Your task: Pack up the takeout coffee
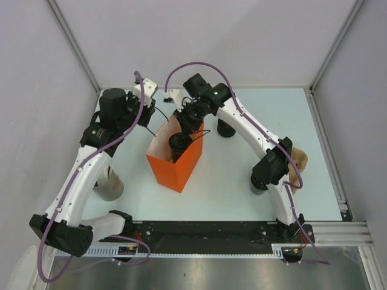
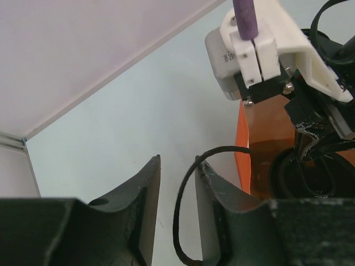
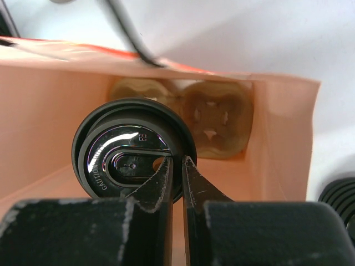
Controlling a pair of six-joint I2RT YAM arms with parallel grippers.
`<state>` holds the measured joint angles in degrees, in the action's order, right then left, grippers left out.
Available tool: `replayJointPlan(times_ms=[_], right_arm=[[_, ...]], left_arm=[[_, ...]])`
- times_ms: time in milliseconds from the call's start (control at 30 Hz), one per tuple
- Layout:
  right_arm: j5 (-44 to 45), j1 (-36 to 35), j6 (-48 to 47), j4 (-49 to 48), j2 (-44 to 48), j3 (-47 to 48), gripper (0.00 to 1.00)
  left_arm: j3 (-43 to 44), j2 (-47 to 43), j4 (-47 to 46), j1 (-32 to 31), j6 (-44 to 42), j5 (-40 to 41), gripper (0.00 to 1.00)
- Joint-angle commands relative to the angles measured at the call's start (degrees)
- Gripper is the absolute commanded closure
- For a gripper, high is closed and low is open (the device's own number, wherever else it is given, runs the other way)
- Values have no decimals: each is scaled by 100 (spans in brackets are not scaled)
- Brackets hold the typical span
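Standing near the left side of the pale worktop (image 1: 242,193), a grey cup (image 1: 109,187) sits just beside the left arm's lower link and is partly covered by it. Beyond it the left arm bends inward towards the far left corner of an orange paper bag (image 1: 181,166) that stands upright and open-topped near the middle. In the left wrist view the left end effector (image 2: 177,166) is released, its jaws standing a little apart. The bag's thin black handle (image 2: 176,221) loops down through the gap, lying against the inner face of one finger without being pinched.

From the right, the other arm reaches down into the mouth of the bag. The right end effector (image 3: 176,162) is clenched on the takeout coffee (image 3: 133,152), its two fingers almost together with the rim of the round black lid between them on the side nearest the camera. The cup hangs upright inside the bag, close to one wall, above a brown pulp carrier (image 3: 213,119) lying on the bag's floor.

Right of the bag, a dark cup (image 1: 225,128) stands on the worktop behind the right arm, largely hidden by it. A second dark object (image 1: 259,184) shows under the arm's elbow, too hidden to identify, and something tan (image 1: 297,163) lies just beyond it
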<state>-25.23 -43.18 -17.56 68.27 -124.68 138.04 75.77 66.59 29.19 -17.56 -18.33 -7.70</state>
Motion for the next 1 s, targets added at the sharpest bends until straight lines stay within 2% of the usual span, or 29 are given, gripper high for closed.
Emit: replayJointPlan(times_ms=[0,300,500,967], right_arm=[[221,-50,-168,-50,234,-136,100],[317,-252,-467,-226,576,-699,100],[300,-314,-696,-349,770,-1165,100],[765,-542,-1284,-209,788,-1200,100]], left_arm=[[-18,38,-203,51,172,41,67],[-44,118,-212,51,303,383,81],[-27,232,-230,69,400,753,82],[96,425,-168,183,655,1157,81]])
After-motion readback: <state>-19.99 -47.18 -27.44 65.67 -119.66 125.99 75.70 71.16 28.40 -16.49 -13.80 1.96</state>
